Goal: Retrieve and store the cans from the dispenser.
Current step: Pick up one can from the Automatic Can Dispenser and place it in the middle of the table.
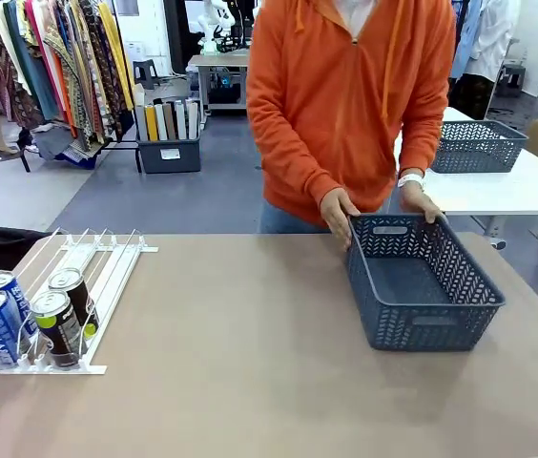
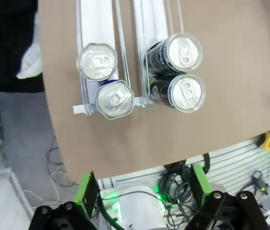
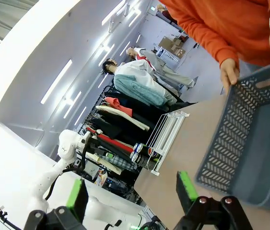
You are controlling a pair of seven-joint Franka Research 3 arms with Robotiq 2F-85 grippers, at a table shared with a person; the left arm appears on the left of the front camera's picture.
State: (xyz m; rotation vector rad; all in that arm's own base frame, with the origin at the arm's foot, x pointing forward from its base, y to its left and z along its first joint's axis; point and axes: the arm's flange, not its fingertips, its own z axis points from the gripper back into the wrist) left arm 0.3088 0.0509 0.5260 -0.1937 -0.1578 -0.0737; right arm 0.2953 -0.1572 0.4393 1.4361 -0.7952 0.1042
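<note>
Left gripper [image 2: 142,172], black w/ green pads, is hanging spread wide & empty; flat white wire-rail dispenser [image 2: 96,28] is lying below & ahead, its four slim silver-topped cans [image 2: 114,98] standing upright at near end, tops facing it. Right gripper [image 3: 131,178], also spread, is sitting farther off.

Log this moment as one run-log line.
cans: four, all in dispenser | left gripper: open, short of cans | right gripper: open, empty | basket: empty, held by person's hands
</note>
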